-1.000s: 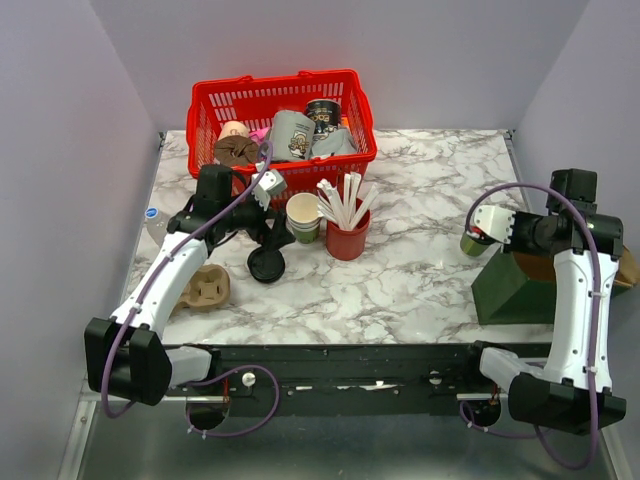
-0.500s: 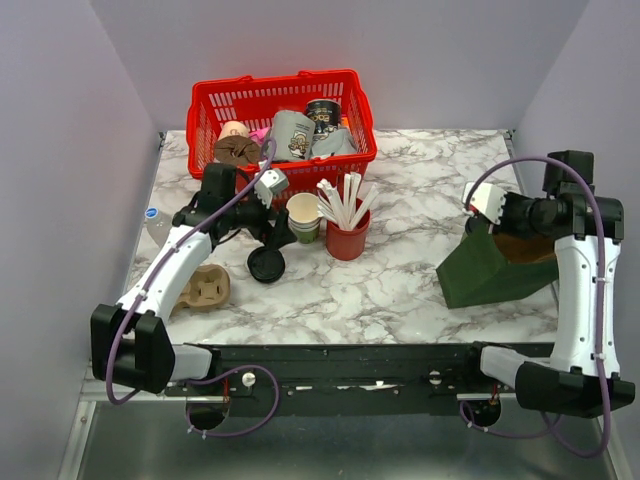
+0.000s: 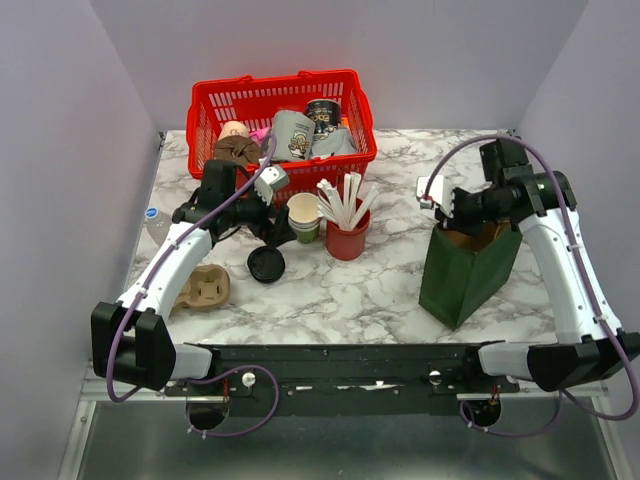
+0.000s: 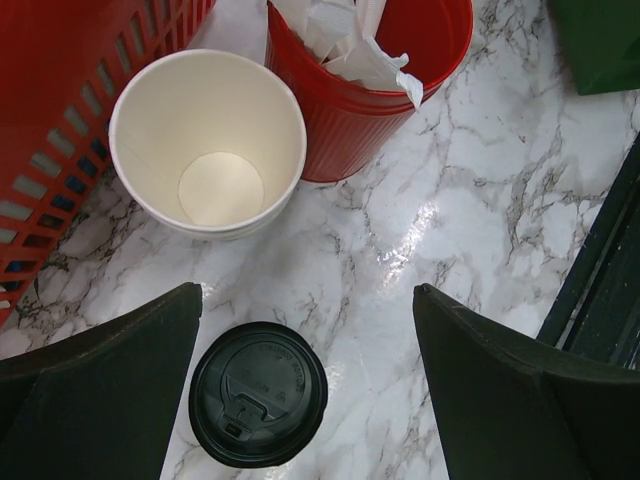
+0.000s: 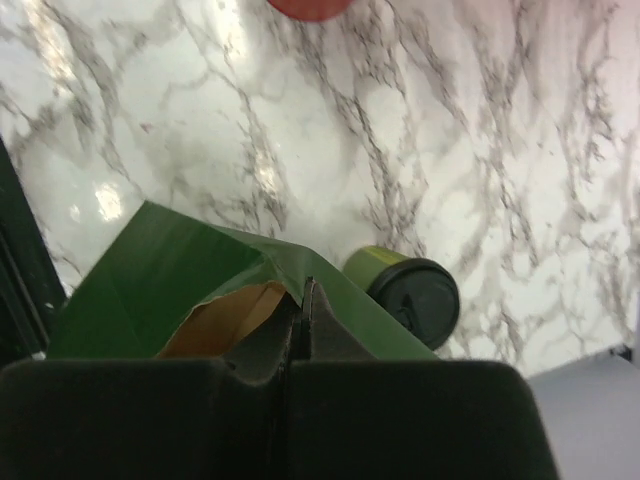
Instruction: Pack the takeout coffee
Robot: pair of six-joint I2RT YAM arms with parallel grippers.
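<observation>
Takeout coffee (image 5: 405,293): on the marble surface (image 5: 180,150), lower right of the right wrist view, just beside the green bag (image 5: 180,265) (touching or not, cannot tell). Not made out in the top view, probably hidden by bag and arm.
Cup axis: black lid toward the lower right of that frame, olive wall toward the upper left. Upright or tipped, hard to say from this slant.
Right hand (image 5: 304,318): fingers together, pinched on the bag's top rim, with brown lining visible in the mouth to the left of the pinch.
Direction from right hand: just right of the pinch and a little beyond it, outside the bag (not in it yet).
Left hand (image 4: 306,310): fingers wide apart, gripping nothing, hanging above a separate black lid (image 4: 258,408), near the stack of lidless cups (image 4: 208,140) and the red cup (image 4: 370,90) of sticks.
Nearer arm: the right, clearly. Left hand at centre-left of the top view, well apart from the bag at the right.
Coming move, as a judgement: cup up over the rim and down into the mouth. Nearer hand occupied with the bag, so either a release first or a long reach from the left.
Risk: bag collapsing or tipping once unpinched (paper, light).
</observation>
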